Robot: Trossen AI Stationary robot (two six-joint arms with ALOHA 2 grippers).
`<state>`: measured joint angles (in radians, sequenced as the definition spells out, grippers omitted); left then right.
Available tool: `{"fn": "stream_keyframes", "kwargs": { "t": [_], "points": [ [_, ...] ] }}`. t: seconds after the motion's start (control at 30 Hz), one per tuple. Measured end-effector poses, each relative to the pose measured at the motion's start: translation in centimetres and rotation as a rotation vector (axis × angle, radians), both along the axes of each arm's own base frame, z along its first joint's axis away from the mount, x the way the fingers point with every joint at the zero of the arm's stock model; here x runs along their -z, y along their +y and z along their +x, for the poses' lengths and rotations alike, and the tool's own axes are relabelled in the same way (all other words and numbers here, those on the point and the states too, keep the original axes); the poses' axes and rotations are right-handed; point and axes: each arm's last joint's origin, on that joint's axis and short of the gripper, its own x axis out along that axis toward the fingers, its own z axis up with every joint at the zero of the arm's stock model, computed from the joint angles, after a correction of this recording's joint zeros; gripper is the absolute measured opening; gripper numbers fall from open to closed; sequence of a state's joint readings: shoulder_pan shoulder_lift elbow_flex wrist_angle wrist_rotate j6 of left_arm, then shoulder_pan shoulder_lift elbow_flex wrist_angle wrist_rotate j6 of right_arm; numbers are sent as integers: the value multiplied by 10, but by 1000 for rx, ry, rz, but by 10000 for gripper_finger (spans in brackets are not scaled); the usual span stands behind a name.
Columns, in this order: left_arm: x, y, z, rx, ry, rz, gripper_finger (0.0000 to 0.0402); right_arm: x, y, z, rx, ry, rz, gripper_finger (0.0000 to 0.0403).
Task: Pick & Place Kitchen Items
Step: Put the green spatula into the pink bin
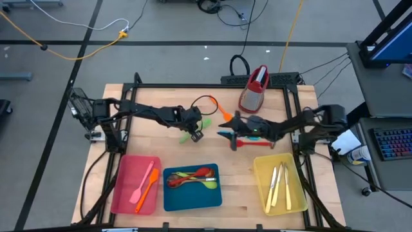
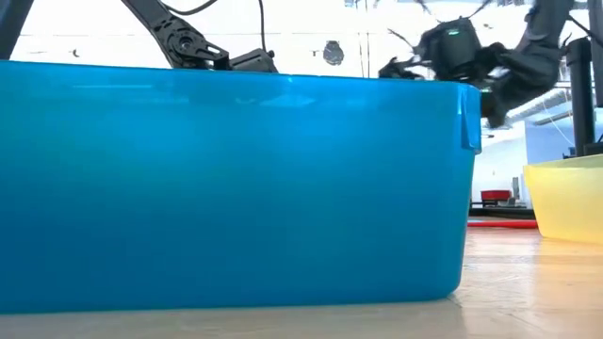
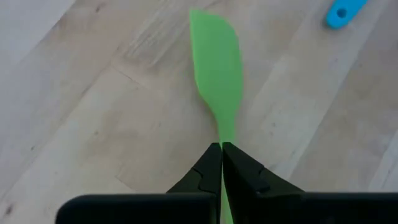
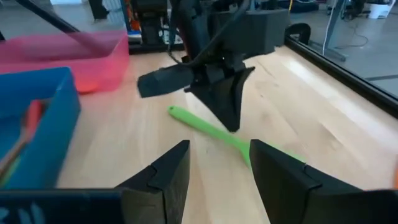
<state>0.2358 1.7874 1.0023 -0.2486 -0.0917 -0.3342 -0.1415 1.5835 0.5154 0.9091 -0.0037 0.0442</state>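
Your left gripper (image 3: 221,148) clenched empty above the green spatula (image 3: 216,59).
Spatula lies mid-bench (image 1: 161,103), above the blue tray (image 1: 192,201). Your right gripper (image 4: 217,165) hangs released near it.

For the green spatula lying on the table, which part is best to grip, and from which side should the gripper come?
Probably the thin handle, just behind the blade, coming from above. The green spatula lies flat on the wooden table, so only its narrow handle fits between the fingers; the blade is wide and flat. The left gripper is shut empty above the handle there. The right gripper waits open nearby.
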Motion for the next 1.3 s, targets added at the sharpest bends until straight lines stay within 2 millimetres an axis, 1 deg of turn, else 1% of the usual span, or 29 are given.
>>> {"fn": "stream_keyframes", "kwargs": {
  "t": [0.07,0.13,0.27,0.33,0.43,0.53,0.67,0.77,0.87,0.97,1.13,1.3],
  "points": [
    [0,0,0,1,0,-2,18,2,-5,16,-2,48,-36,160],
    [0,0,0,1,0,-2,18,6,-13,30,1,136,-59,160],
    [0,0,-1,3,10,-2,19,14,-23,51,2,304,-62,160],
    [0,0,-1,31,18,18,19,17,-25,57,-4,351,-66,160],
    [0,-1,-1,83,25,36,29,20,-27,68,-10,354,-80,160],
    [0,-1,-1,117,32,47,58,24,-28,69,-29,376,-133,160],
    [0,-1,0,128,31,53,120,24,-36,69,-18,365,-160,160],
    [6,-3,3,95,16,43,160,21,-45,69,24,324,-133,160],
    [19,-10,3,90,-7,50,180,21,-51,68,49,325,-106,160],
    [31,-18,-5,43,-31,62,180,21,-53,67,59,322,-91,160],
    [56,-32,-27,-66,-82,69,154,22,-52,67,58,325,-87,160],
    [72,-51,-47,-65,-129,100,123,18,-52,69,49,286,-124,160]
  ]
}}
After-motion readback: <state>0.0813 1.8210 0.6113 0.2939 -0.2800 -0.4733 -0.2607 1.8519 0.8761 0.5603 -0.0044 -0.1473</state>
